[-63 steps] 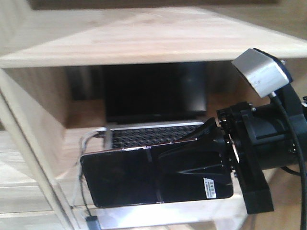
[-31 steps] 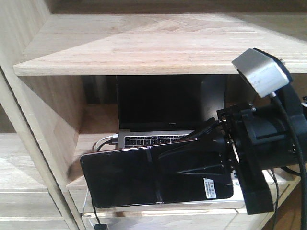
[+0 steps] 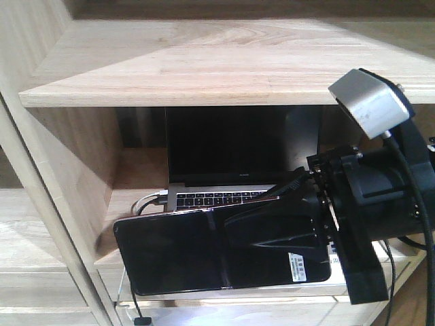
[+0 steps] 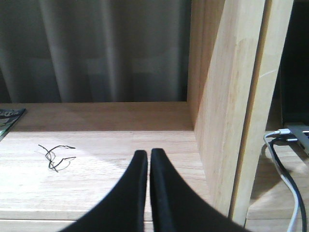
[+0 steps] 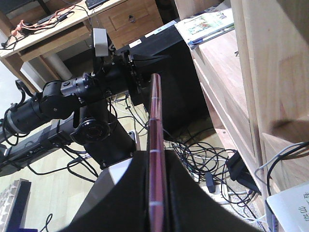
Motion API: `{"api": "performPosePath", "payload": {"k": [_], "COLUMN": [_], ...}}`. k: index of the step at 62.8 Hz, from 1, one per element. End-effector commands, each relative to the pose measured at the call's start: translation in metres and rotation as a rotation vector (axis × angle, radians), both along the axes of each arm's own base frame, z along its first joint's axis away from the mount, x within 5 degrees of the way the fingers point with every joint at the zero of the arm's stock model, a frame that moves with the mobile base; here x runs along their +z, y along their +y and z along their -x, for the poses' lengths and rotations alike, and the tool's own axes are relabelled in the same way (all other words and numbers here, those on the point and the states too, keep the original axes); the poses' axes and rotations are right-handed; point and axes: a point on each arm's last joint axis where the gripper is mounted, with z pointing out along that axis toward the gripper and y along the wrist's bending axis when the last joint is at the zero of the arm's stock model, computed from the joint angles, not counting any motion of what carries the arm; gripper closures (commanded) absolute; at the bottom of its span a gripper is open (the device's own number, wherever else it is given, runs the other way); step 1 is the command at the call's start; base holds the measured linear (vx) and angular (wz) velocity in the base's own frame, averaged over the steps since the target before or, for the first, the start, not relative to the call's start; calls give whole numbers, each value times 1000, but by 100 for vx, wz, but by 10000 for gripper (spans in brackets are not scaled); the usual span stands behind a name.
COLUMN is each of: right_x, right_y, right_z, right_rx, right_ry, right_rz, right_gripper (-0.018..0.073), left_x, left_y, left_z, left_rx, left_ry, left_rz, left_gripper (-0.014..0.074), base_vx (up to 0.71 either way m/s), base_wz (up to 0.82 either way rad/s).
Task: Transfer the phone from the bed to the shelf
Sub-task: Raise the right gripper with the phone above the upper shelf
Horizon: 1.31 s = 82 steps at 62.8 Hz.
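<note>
My front finger covers much of the phone's [image 3: 170, 255] right half. From my right wrist I see only its rose-gold edge. The phone hides the board's front edge below the laptop [image 3: 234, 153], so I cannot tell whether they touch. My right gripper [image 3: 251, 217] reaches in level from the right and pinches the phone, held long side level before the shelf [image 3: 224, 61]. My left gripper [image 4: 148, 153] points level at a pale shelf, its 2 fingers pressed together.

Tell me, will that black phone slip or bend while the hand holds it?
Probably slippery: the phone looks glossy, and the right hand grips it from one end. It sticks out flat without sagging, so it is likely stiff, though the crease across its middle suggests it might fold. It looks thin, so probably light.
</note>
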Motion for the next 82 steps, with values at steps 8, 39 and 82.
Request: {"api": "performPosePath", "payload": {"k": [8,39,82], "right_x": [19,19,89], "right_y": [1,1,1], "right_z": [12,12,6], "right_rx": [65,61,-37], "right_ry": [3,2,-154], "right_rz": [-99,-99,-277], "right_gripper": [561,561,561], "left_x": [4,4,4], "left_y": [0,0,0], "left_z": [0,0,0], "left_rx": [3,3,3], "left_ry": [-71,-71,-71], "left_rz": [5,5,5], "left_gripper": [595,595,595], "base_vx": [0,0,0], "base_wz": [0,0,0]}}
